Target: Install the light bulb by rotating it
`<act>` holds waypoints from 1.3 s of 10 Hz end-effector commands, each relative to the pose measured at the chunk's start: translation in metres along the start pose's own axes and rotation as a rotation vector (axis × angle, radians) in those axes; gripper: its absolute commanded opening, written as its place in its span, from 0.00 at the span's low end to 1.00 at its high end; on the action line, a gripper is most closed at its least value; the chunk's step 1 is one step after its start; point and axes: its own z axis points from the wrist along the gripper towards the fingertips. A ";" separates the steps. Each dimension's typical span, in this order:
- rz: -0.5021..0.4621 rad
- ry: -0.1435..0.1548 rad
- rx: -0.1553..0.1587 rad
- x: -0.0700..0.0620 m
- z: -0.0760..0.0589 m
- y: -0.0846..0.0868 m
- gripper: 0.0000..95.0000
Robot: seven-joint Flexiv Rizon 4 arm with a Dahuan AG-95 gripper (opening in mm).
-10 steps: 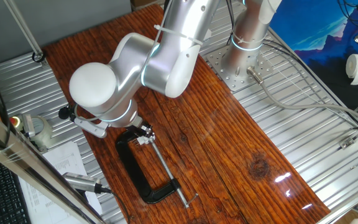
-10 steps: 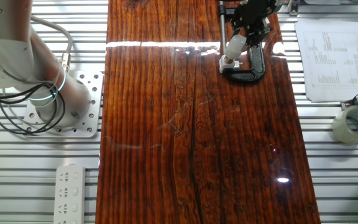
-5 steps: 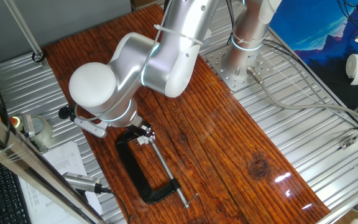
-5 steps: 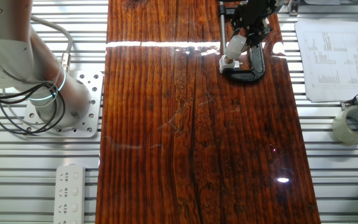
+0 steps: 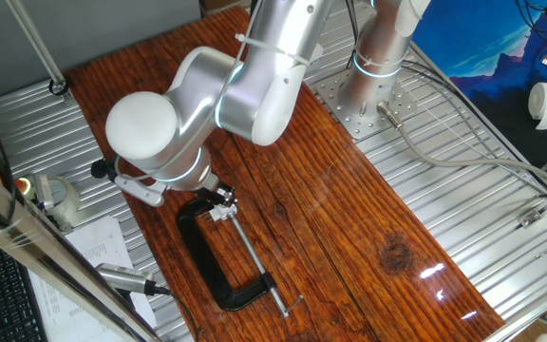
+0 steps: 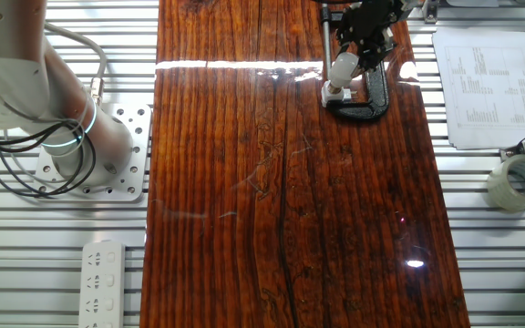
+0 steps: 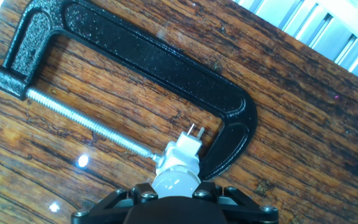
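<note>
Holding almost unchanged from half a second ago, the gripper (image 6: pixel 352 56) is clamped on the light bulb (image 7: pixel 174 180), which sits atop the white socket block (image 7: pixel 183 150) pinched in the black C-clamp (image 7: pixel 143 59) on the wooden table (image 6: pixel 281 200); the arm's wrist (image 5: pixel 150 133) has barely shifted.

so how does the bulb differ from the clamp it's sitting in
The light bulb is small, pale and rounded; the C-clamp is large, black and angular. The bulb sits on its white socket block, while the clamp lies flat on the wooden table. Both are at the same end of the table.
</note>
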 end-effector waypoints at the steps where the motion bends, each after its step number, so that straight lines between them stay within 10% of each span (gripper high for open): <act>1: -0.005 0.009 0.007 -0.001 -0.001 0.000 0.40; 13: 0.004 0.023 0.006 0.001 0.000 -0.001 0.40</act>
